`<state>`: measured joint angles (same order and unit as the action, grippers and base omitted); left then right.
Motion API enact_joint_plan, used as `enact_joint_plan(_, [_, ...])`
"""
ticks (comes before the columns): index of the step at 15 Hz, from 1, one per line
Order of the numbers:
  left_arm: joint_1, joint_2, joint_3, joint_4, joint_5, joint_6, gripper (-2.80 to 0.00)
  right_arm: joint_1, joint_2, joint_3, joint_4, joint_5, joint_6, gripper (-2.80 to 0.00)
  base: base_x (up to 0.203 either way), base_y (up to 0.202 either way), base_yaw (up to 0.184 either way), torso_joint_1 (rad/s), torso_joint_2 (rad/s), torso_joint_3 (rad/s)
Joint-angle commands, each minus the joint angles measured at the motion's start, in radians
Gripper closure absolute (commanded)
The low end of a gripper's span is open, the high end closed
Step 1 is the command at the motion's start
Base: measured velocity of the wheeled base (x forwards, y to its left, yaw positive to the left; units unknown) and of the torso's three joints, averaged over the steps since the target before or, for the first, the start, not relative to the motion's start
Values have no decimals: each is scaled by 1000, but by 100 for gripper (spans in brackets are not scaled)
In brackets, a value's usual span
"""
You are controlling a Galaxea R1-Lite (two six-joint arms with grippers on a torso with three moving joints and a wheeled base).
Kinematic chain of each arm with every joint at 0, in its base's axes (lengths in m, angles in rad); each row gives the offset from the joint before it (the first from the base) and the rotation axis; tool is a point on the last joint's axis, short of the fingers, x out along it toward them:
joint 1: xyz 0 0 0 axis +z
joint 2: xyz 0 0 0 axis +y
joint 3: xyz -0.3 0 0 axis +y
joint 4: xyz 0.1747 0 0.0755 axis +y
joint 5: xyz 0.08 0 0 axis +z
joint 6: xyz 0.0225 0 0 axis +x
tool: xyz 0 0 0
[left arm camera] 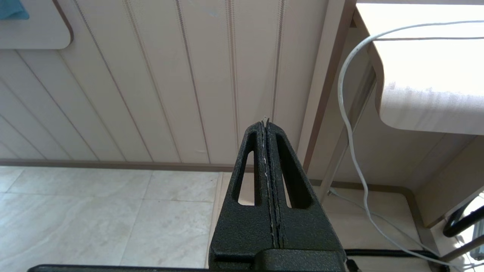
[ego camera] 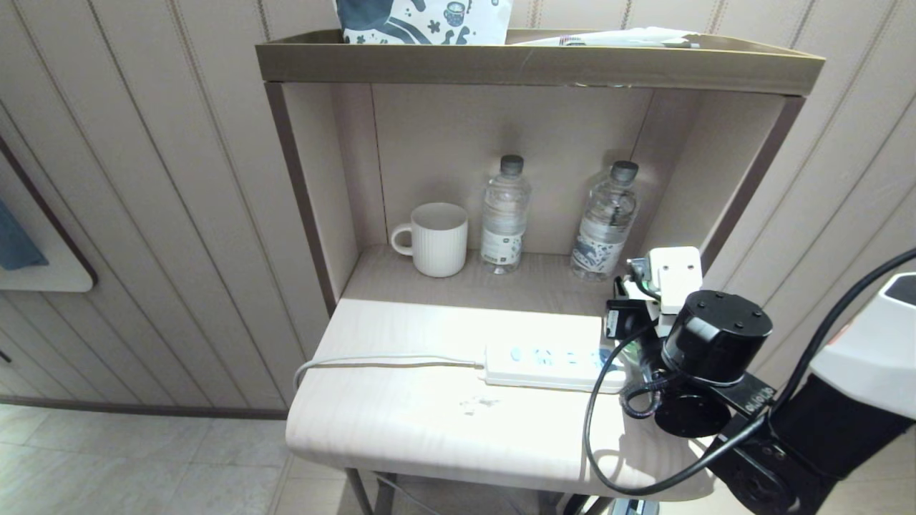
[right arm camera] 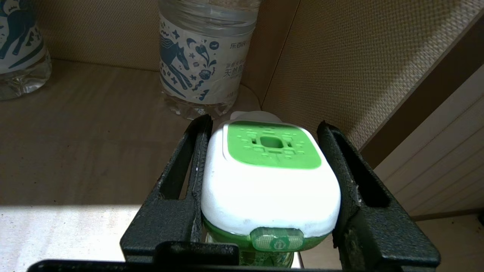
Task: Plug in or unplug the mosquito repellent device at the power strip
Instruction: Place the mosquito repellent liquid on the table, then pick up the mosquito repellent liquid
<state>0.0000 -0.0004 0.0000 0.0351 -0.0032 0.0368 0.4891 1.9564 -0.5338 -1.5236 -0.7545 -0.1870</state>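
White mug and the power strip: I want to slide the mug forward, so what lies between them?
Nothing: in the head view, bare wooden surface runs from the white mug to the power strip.

1. I'm looking at what reads as a hotel room or a bedroom at home: beige panelled wall (ego camera: 143, 214) and pale floor tiles (left arm camera: 94, 219).
2. A small wooden shelf unit (ego camera: 544, 64) holds a white ribbed mug (ego camera: 436, 239) and two water bottles (ego camera: 505, 214).
3. A power strip (ego camera: 551, 365) lies on its lower surface.
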Motion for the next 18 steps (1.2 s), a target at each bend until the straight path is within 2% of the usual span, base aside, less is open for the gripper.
enact_joint_plan(1, [0, 0, 0, 0, 0, 0, 0, 2, -4, -1, -46, -6, -1, 0, 0, 0, 0, 0, 0, 0])
enact_joint_plan(2, [0, 0, 0, 0, 0, 0, 0, 2, -7, -2, -46, -6, -2, -280, 0, 0, 0, 0, 0, 0])
enact_joint_plan(9, [0, 0, 0, 0, 0, 0, 0, 1, -32, 2, -46, -6, -5, -280, 0, 0, 0, 0, 0, 0])
enact_joint_plan(12, [0, 0, 0, 0, 0, 0, 0, 14, -108, 22, -46, -7, -20, -280, 0, 0, 0, 0, 0, 0])
enact_joint_plan(15, [0, 0, 0, 0, 0, 0, 0, 63, -231, 169, -46, -5, -64, -280, 0, 0, 0, 0, 0, 0])
enact_joint_plan(18, [0, 0, 0, 0, 0, 0, 0, 159, -349, 295, -46, -5, -83, -280, 0, 0, 0, 0, 0, 0])
